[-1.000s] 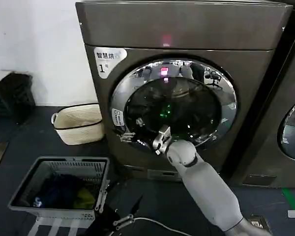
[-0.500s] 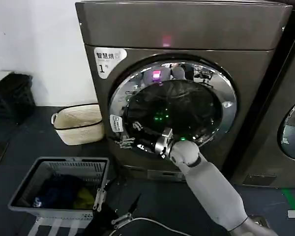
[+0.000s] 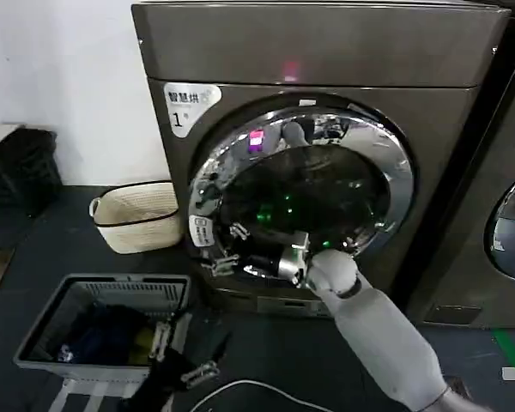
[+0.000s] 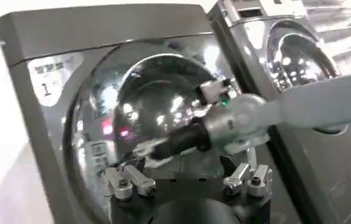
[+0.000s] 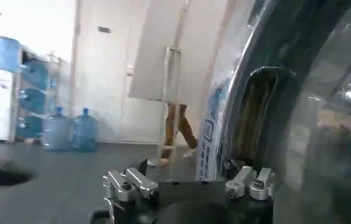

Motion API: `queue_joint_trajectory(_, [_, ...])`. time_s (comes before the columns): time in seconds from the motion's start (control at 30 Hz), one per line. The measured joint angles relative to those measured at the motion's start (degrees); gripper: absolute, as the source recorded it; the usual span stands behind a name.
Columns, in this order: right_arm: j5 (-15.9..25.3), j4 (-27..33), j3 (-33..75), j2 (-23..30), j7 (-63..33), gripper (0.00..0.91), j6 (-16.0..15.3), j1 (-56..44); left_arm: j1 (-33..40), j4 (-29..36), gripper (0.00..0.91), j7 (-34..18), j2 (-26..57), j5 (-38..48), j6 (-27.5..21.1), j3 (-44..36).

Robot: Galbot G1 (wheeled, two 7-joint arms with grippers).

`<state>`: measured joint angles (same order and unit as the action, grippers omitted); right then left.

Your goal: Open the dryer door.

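One right gripper (image 3: 226, 260) open at dryer door (image 3: 302, 194) lower-left rim, left gripper (image 3: 182, 354) open, low.

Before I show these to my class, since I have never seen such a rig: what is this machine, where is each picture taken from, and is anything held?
It is a two-armed robot facing a dryer. The wide picture comes from its head camera, the other two from cameras on its wrists. Its right claw is open at the lower left rim of the dryer door and grips nothing. The left claw, also open, hangs low beside a grey laundry basket on the floor. A woven basket stands by the wall.
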<state>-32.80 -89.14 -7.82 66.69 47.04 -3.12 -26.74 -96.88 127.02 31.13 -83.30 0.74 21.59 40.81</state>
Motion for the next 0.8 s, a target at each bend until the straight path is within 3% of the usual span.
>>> queue_joint_trajectory(0.13, [-0.99,-1.43,-0.51,-1.82,1.94,0.907,0.13,-0.31,1.19,-0.43,0.907,0.14,0.65,2.32,-0.88,3.38])
queue_joint_trajectory(0.6, [-8.31,-1.24,-0.37,-5.88,15.93,0.907,7.46,-1.4,4.44,-1.29,0.907,0.33,2.08,10.73,-4.43,13.97])
queue_joint_trajectory(0.8, [-9.65,-2.11,1.43,-7.42,23.79,0.907,7.69,-2.55,5.37,-1.56,0.907,-0.18,3.03,12.37,-5.88,16.13])
